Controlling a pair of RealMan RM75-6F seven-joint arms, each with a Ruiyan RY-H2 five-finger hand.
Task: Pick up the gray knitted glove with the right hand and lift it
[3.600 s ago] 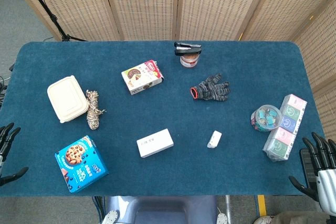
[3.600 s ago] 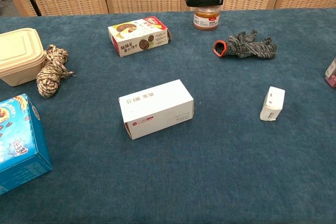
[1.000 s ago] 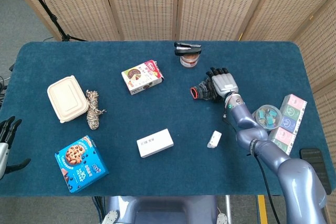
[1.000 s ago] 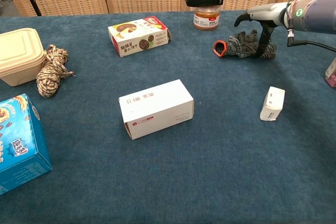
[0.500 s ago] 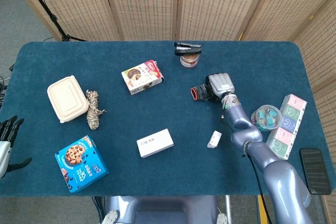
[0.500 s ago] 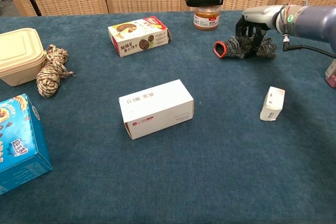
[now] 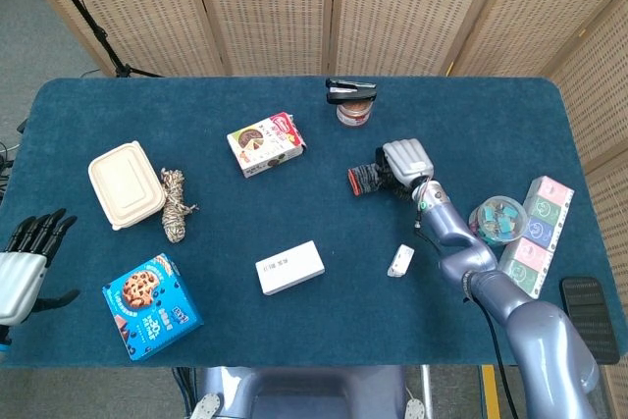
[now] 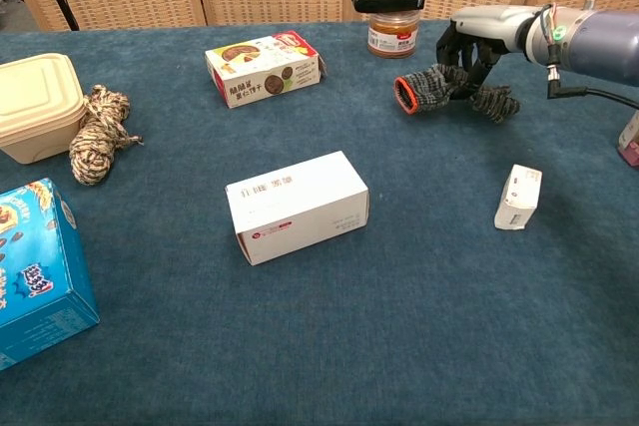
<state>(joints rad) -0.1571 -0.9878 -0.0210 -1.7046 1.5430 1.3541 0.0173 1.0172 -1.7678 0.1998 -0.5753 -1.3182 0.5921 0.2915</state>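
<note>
My right hand (image 7: 407, 161) (image 8: 469, 40) grips the gray knitted glove (image 8: 439, 87) (image 7: 367, 180) around its middle, fingers curled over it. The glove's red-rimmed cuff points left and is raised off the blue table (image 7: 324, 331); its finger end droops to the right, close to the cloth. My left hand (image 7: 25, 267) is over the table's left end with fingers spread and nothing in it.
An orange jar (image 8: 387, 33) with a black stapler (image 7: 350, 90) on top stands just behind the glove. A small white box (image 8: 517, 198) lies in front of it. Further left are a snack box (image 7: 265, 144), a white carton (image 7: 289, 267), twine (image 7: 175, 205), a takeaway container (image 7: 126, 183) and a blue cookie box (image 7: 152, 304). Tissue packs (image 7: 533, 237) and a clip tub (image 7: 496, 218) sit right.
My right hand came in from the lower right, closed over the glove and has raised it and shifted it slightly left. My left hand has sunk a little at the table's left edge.
</note>
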